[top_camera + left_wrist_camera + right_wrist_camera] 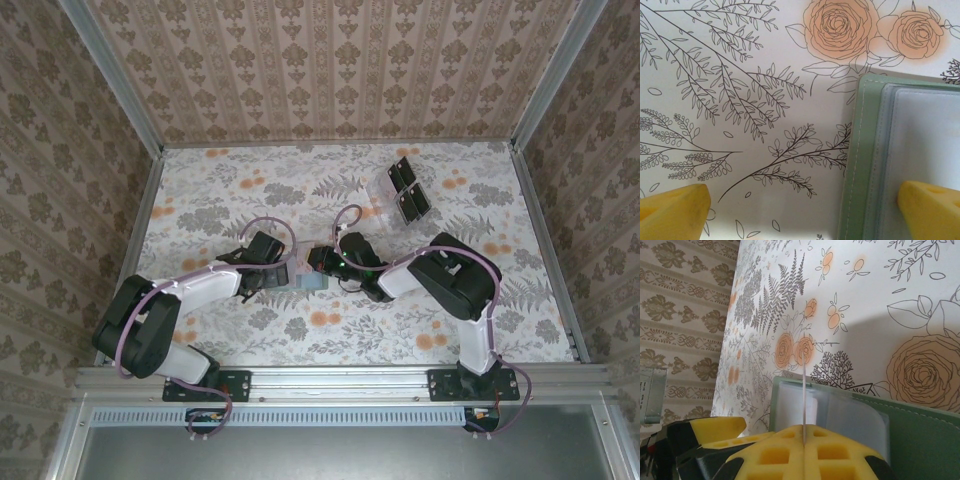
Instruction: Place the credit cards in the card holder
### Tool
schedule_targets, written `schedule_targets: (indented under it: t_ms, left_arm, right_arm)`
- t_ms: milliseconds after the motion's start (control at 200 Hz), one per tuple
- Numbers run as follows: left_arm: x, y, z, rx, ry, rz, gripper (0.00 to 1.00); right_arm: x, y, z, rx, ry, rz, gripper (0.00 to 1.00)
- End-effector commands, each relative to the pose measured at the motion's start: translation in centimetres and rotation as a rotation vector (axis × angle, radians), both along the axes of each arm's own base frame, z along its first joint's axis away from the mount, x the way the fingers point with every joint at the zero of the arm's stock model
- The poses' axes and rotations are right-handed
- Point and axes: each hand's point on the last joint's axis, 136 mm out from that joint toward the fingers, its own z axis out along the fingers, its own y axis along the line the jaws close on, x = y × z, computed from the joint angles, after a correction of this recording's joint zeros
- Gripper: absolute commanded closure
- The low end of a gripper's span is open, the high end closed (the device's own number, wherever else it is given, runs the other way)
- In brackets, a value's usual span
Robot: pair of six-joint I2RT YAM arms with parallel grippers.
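The card holder [867, 165] lies open on the floral table, dull green with a pale grey-green pocket inside; it also shows between the two arms [310, 285]. My left gripper [802, 215] stands wide open over the holder's left edge, one yellow fingertip [932, 210] above the pocket and the other above bare table. My right gripper [804, 440] is shut on a thin pale credit card [803, 390], seen edge-on and upright. The card's far end stands over the holder's clear pocket [850, 412]. In the top view both grippers, left [283, 272] and right [318, 268], meet at the holder.
A clear rack with dark square panels [402, 190] stands at the back right of the table. Patterned walls enclose the table on three sides. Open floral tabletop [250, 190] lies behind and to the left of the grippers.
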Motion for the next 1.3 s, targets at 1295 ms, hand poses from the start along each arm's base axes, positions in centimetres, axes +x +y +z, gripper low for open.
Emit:
schedule_targets:
  t_ms: [1295]
  left_arm:
    - [-2.3, 1.4, -1.8, 0.053, 0.081, -0.001, 0.0]
  right_arm:
    - [-3.4, 0.5, -3.9, 0.049, 0.137, 0.067, 1.0]
